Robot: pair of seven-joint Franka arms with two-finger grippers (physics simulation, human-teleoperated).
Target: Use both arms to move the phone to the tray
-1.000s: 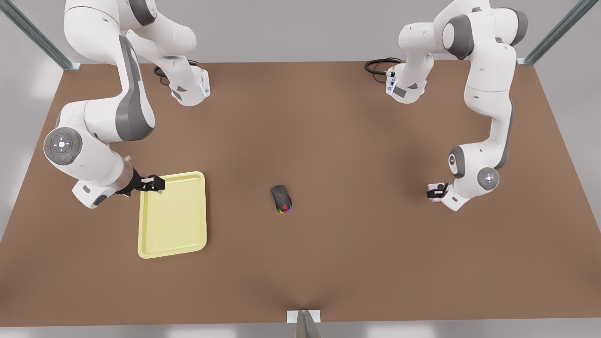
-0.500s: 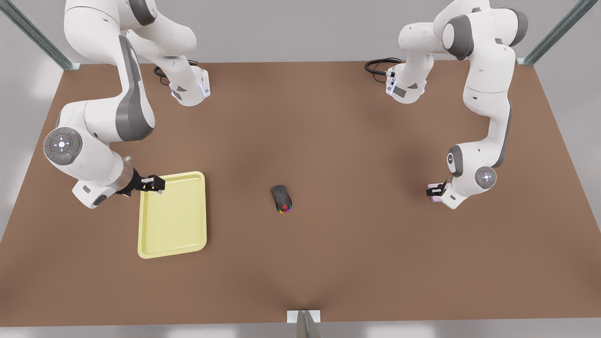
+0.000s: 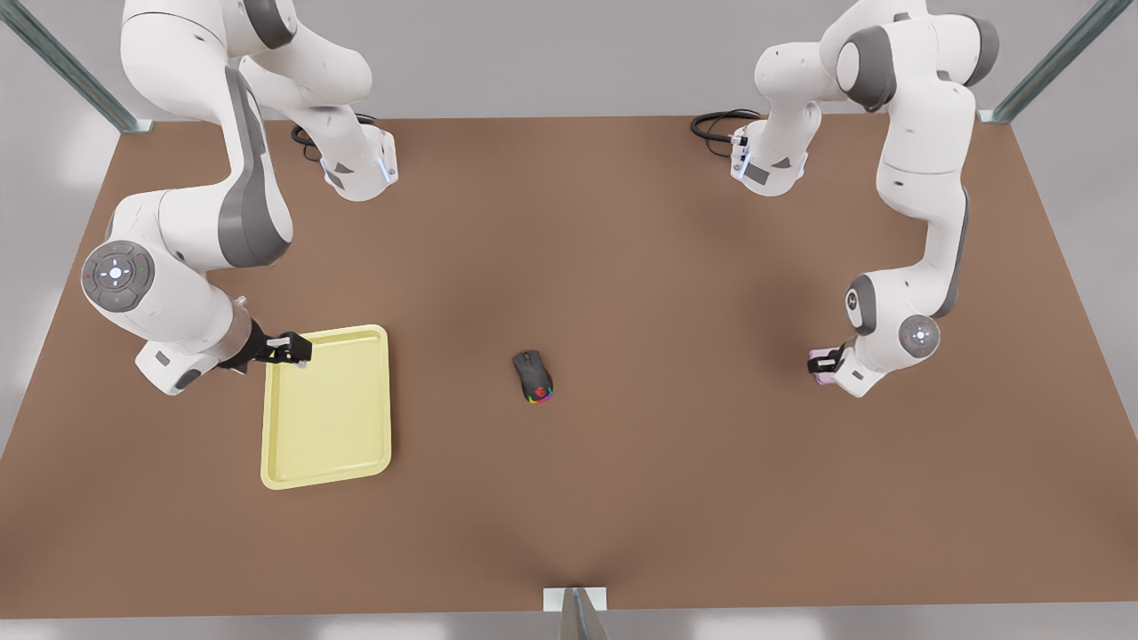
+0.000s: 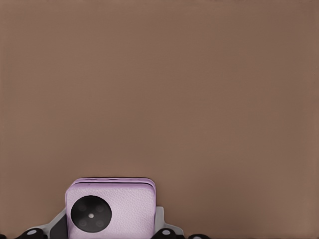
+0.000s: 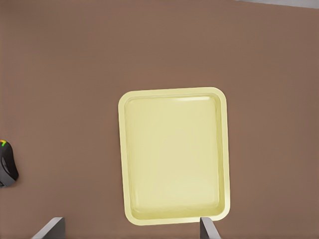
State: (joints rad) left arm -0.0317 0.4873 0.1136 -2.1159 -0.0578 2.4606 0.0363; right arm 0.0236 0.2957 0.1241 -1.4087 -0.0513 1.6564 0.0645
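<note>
A black mouse (image 3: 532,377) with a rainbow-lit edge lies near the centre of the front view on the brown bench (image 3: 622,480). Black cables (image 3: 711,124) coil at the bench's upper edge.

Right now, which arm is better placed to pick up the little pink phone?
The left arm. Its pincer sits right at the phone, fingers flanking its sides. The right pincer waits open by the tray, across the table beyond the mouse.

Even, bright overhead light, soft diffuse shadows on the table (image 3: 622,267), no glare, sharp focus
</note>
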